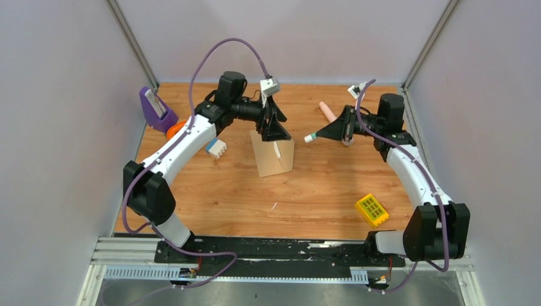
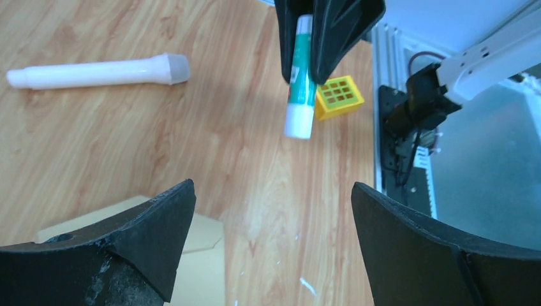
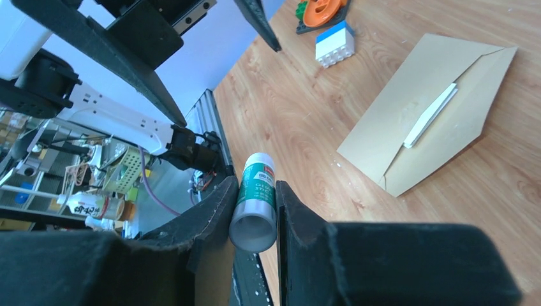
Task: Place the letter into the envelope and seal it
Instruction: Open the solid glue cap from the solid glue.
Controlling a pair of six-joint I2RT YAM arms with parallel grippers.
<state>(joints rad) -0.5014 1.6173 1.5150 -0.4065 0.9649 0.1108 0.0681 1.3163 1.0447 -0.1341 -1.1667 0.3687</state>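
Note:
The tan envelope (image 1: 273,156) lies flat mid-table with its pointed flap open; it also shows in the right wrist view (image 3: 408,102) and at the bottom left of the left wrist view (image 2: 198,255). A thin pale edge of the letter (image 1: 277,151) shows at the envelope's mouth (image 3: 432,115); the rest is hidden inside. My left gripper (image 1: 275,131) is open and empty, hovering over the envelope's far end (image 2: 273,188). My right gripper (image 1: 322,134) is shut on a green-and-white glue stick (image 3: 255,191), held above the table to the right of the envelope (image 2: 300,95).
A white tube with a grey cap (image 2: 96,71) lies at the back (image 1: 328,111). A yellow grid block (image 1: 372,210) sits front right. A white-and-blue brick (image 1: 217,148), an orange piece (image 1: 175,129) and a purple stand (image 1: 156,109) are at the left.

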